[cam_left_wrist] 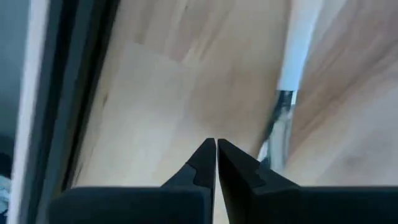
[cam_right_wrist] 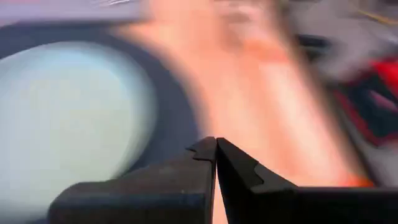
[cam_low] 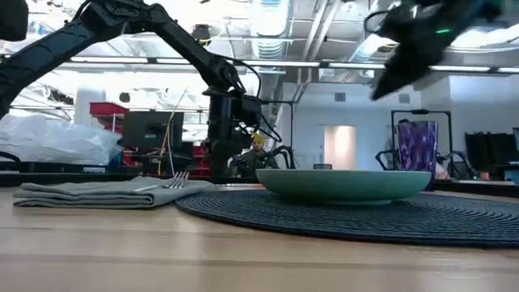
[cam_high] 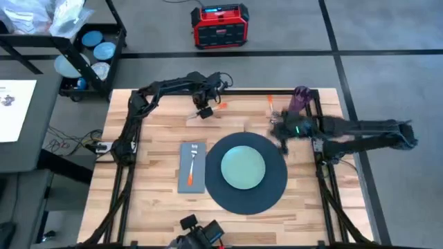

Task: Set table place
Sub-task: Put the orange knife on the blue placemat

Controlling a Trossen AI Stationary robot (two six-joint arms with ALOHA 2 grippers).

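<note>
On the table (cam_high: 159,200): one mat (cam_high: 277,190), one plate (cam_high: 243,168), one napkin (cam_high: 192,168), one fork (cam_high: 193,160).

On the desk (cam_high: 159,207), the plate (cam_high: 243,168) sits on the round mat (cam_high: 275,192); left of the mat lies the napkin (cam_high: 187,176), a fork (cam_high: 193,162) on it; the cup (cam_high: 300,99) stands behind.

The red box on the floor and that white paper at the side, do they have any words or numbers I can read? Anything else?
Red box: it carries a light strip and markings, too small to read.
White paper: dark print on it, too small to read.
Purple cup: a pattern only, no words visible.
No readable text anywhere else in these views.
</note>
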